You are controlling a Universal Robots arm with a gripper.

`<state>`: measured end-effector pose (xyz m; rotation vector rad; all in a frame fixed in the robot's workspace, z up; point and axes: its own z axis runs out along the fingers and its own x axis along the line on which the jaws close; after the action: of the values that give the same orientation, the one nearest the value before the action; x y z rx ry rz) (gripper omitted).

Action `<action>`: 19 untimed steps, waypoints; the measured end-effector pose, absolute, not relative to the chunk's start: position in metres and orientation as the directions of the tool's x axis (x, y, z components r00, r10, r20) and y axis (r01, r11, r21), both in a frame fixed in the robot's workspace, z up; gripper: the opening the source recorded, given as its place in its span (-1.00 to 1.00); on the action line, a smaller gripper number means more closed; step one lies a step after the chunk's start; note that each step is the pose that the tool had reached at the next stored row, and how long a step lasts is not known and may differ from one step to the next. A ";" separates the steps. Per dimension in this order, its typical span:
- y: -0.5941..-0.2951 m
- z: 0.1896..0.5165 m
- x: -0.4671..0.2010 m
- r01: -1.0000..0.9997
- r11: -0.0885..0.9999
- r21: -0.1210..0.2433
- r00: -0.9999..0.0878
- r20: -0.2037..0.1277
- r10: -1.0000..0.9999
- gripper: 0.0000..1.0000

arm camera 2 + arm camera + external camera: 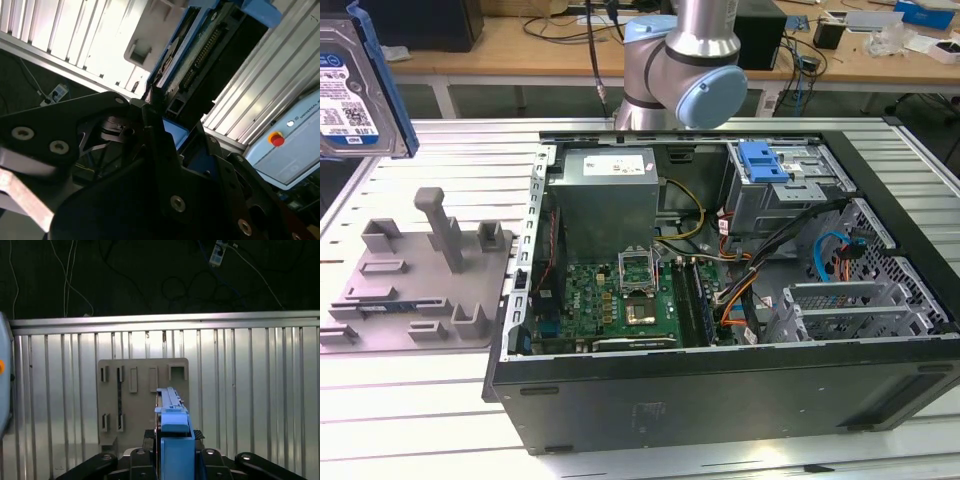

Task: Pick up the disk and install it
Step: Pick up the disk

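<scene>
the disk is clamped in my gripper, fingers closed on its blue rail, raised high above the grey fixture. pickup looks done; it's well apart from the drive cage, so it's not yet installed.

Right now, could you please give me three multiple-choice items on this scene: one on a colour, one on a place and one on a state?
1. What colour is the bracket on the cage?
A red; B green; C blue.
2. Where is the disk?
A in the air over the fixture; B seated in the fixture; C inside the cage.
3. The gripper is:
A open and empty; B shut on the disk; C shut on nothing.

Answers:
1. C, the exterior view shows it bright blue.
2. A, the first wrist view shows it edge-on above the fixture.
3. B, both wrist views show it clamping the disk's blue rail.
</scene>
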<state>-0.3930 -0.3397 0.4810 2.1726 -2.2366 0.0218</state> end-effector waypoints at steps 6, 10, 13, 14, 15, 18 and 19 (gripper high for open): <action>-0.358 0.483 -0.370 -1.000 0.029 0.008 -0.029 0.027 -0.999 -0.27; -0.368 0.483 -0.354 -1.000 0.029 0.009 -0.029 0.027 -0.999 -0.27; -0.375 0.484 -0.344 -1.000 0.029 0.010 -0.029 0.027 -0.999 -0.27; -0.380 0.484 -0.335 -1.000 0.029 0.010 -0.029 0.027 -0.999 -0.27; -0.384 0.484 -0.329 -1.000 0.029 0.011 -0.029 0.027 -0.999 -0.27; -0.389 0.484 -0.318 -1.000 0.029 0.012 -0.029 0.027 -0.999 -0.27; -0.391 0.484 -0.314 -1.000 0.029 0.012 -0.029 0.027 -0.999 -0.27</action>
<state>-0.3139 -0.3913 0.4843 2.1701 -2.2334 0.0156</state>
